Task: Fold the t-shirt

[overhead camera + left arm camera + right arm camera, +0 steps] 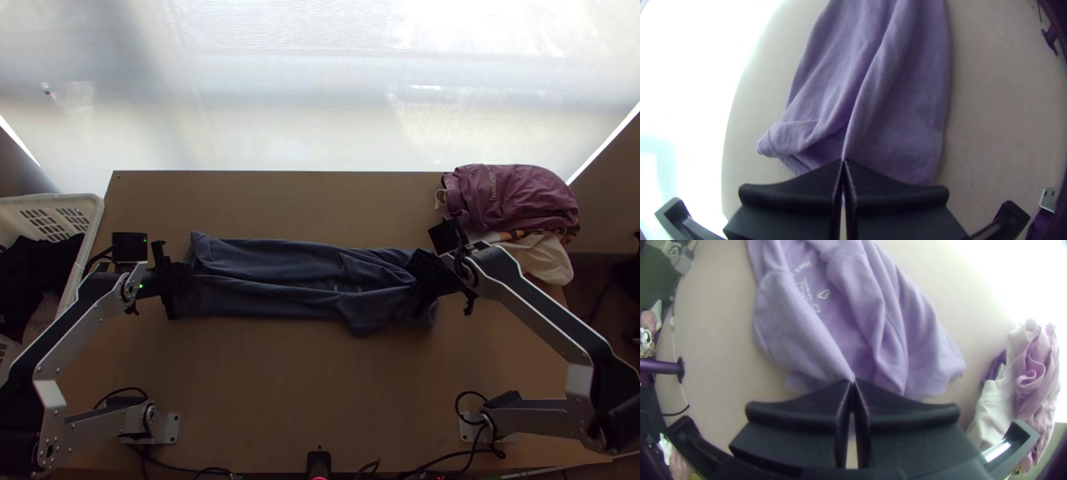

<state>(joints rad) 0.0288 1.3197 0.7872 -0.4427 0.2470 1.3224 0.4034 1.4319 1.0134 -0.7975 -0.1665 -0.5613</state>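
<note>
T-shirt (264, 260) lies long and thin on the table (288, 384).
The left gripper (186, 278) and the right gripper (418, 282) are closed tight, each pinching one end.

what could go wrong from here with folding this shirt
The left tool and right tool each seem to pinch only a small bit of the t-shirt, so the cloth could slip out if pulled.

A crumpled corner sticks out near the left tool; it may end up as a lump in the fold.

Loose ridges run along the shirt, so the result might come out uneven.
</note>
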